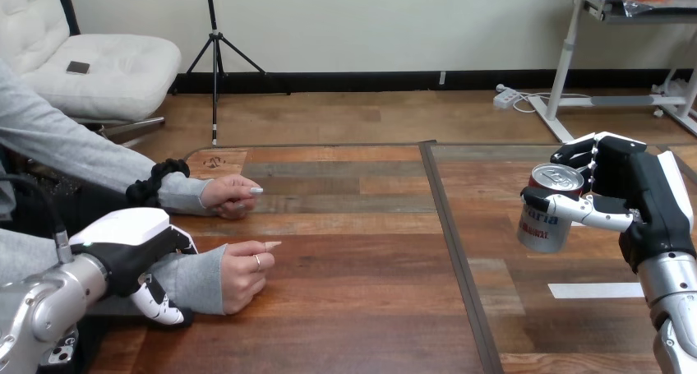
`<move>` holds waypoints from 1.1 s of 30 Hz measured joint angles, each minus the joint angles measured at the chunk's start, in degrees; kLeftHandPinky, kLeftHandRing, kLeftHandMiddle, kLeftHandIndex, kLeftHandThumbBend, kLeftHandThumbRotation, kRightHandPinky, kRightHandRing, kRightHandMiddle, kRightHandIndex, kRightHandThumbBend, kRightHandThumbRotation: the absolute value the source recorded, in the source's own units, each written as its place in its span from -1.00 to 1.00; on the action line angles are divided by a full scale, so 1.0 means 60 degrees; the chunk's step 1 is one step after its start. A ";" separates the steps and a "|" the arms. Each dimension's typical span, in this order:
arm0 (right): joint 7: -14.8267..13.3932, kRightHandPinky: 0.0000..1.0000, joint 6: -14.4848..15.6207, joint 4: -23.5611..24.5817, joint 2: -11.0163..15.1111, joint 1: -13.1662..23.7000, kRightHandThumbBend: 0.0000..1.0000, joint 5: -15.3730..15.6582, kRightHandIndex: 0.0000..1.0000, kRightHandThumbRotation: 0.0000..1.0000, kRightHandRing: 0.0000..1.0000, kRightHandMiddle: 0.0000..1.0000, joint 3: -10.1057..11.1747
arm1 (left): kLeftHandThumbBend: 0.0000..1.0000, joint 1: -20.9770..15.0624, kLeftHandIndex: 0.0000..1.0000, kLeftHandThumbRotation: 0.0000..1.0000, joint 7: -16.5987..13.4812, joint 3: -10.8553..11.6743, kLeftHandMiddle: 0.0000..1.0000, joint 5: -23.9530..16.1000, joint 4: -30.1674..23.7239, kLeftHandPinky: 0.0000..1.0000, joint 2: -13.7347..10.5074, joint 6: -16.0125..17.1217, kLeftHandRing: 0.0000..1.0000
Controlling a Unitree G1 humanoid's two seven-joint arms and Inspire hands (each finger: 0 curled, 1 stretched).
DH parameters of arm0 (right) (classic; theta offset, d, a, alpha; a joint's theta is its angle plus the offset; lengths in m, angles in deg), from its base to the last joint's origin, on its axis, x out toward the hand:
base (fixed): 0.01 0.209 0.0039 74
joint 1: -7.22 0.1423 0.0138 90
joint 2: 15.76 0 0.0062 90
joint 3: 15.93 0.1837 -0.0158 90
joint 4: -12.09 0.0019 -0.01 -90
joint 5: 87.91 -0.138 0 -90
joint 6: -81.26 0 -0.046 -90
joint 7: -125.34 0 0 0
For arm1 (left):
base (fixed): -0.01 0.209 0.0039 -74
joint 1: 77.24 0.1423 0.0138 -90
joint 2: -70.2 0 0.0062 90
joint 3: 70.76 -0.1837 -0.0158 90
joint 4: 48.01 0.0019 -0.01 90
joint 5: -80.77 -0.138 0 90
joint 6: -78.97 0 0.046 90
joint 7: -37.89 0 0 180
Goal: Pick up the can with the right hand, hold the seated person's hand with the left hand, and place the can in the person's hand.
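Wooden table (345, 325), person seated at its left. My right hand (633, 193) was wrapped round the can (546, 218), which was lifted off the table at the right side and slightly tilted. My left hand (131, 242) was curled round the person's wrist (193, 277) at the sleeve. The person's nearer hand (242, 277) lay loosely fisted. I judged pick and hold done; next called for carrying the can left, and the fist needed to open.

The worktop (345, 325) is made of brown wooden planks. A thin dark line (462, 267) runs down it from the far edge to the near edge. A small white strip (596, 290) lies flat on the wood right of that line.
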 measured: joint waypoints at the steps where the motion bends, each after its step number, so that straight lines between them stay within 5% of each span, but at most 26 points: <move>1: 0.0000 -0.48 0.0000 0.0000 0.0000 0.0000 0.74 0.0000 -0.21 -1.00 -0.40 -0.21 0.0000 | 0.91 -0.0009 0.22 -0.98 0.0001 -0.0006 0.16 -0.0012 0.0000 -0.28 0.0000 0.0000 -0.04; 18: -0.0093 -0.53 0.0000 0.0000 0.0000 0.0000 0.77 0.0054 -0.21 -1.00 -0.44 -0.21 0.0002 | 0.61 -0.0085 -0.04 -1.00 -0.0144 -0.0050 -0.05 -0.0225 -0.0003 -0.48 0.0010 0.0009 -0.27; 33: -0.0094 -0.52 0.0000 0.0000 0.0000 0.0000 0.77 0.0043 -0.21 -1.00 -0.44 -0.22 0.0003 | 0.64 -0.0015 -0.12 -1.00 -0.0835 -0.0054 -0.19 -0.0321 0.0080 -0.56 0.0015 0.0427 -0.38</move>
